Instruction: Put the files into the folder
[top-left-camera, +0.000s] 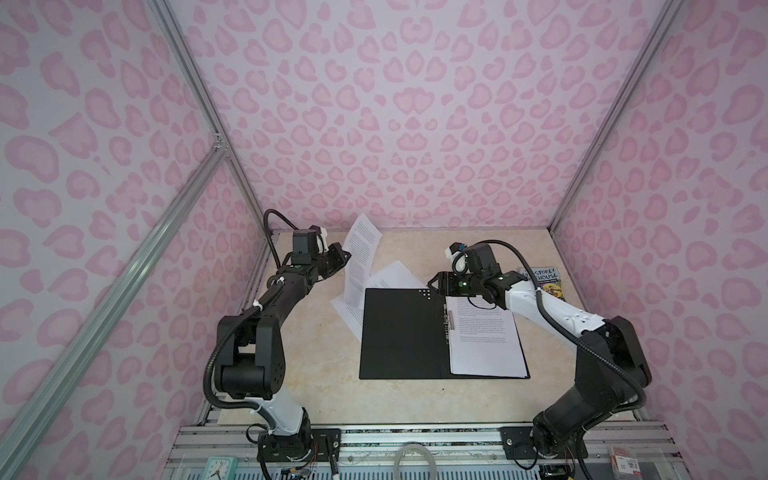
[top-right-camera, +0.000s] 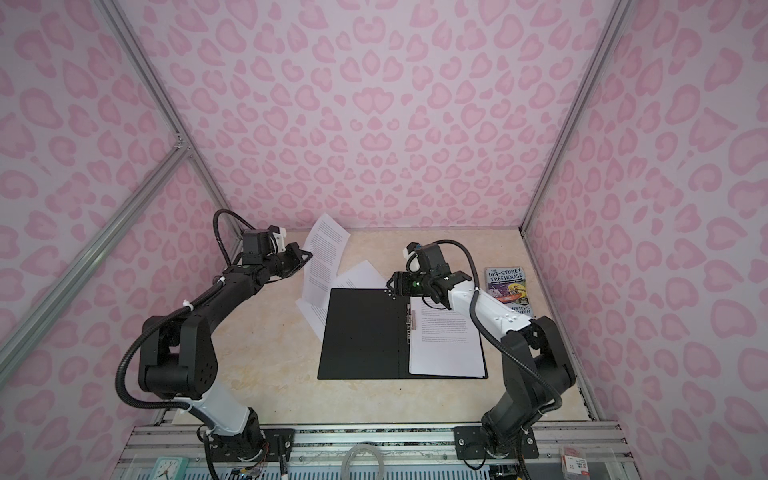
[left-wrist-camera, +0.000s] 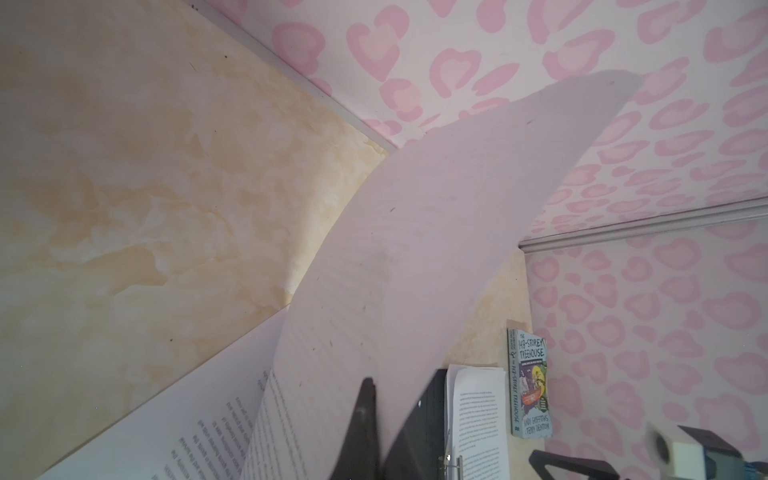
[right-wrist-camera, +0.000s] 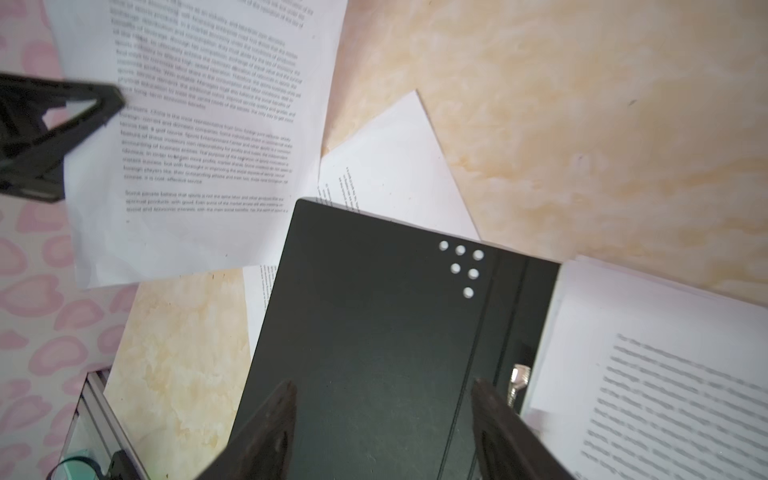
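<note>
The folder (top-left-camera: 401, 332) (top-right-camera: 361, 332) lies open on the table in both top views, black inside up. A stack of files (top-left-camera: 486, 340) (top-right-camera: 446, 345) rests on its right half beside the metal spine clip (right-wrist-camera: 517, 382). My left gripper (top-left-camera: 347, 255) (top-right-camera: 308, 257) (left-wrist-camera: 370, 399) is shut on the edge of one printed sheet (top-left-camera: 361, 257) (top-right-camera: 326, 257) (left-wrist-camera: 415, 249), which curves up off the table. More loose sheets (top-left-camera: 392, 276) (right-wrist-camera: 395, 174) poke out from under the folder's far left corner. My right gripper (top-left-camera: 432, 283) (top-right-camera: 390, 283) (right-wrist-camera: 384, 395) hangs open and empty over the folder's (right-wrist-camera: 374, 311) far edge, near the spine.
A colourful Treehouse paperback (top-left-camera: 544, 282) (top-right-camera: 507, 291) (left-wrist-camera: 530, 382) lies at the table's right side. Pink patterned walls enclose the table on three sides. Along the front rail sit a small clock (top-left-camera: 216, 467), a tape roll (top-left-camera: 413, 457) and a red box (top-left-camera: 623, 463).
</note>
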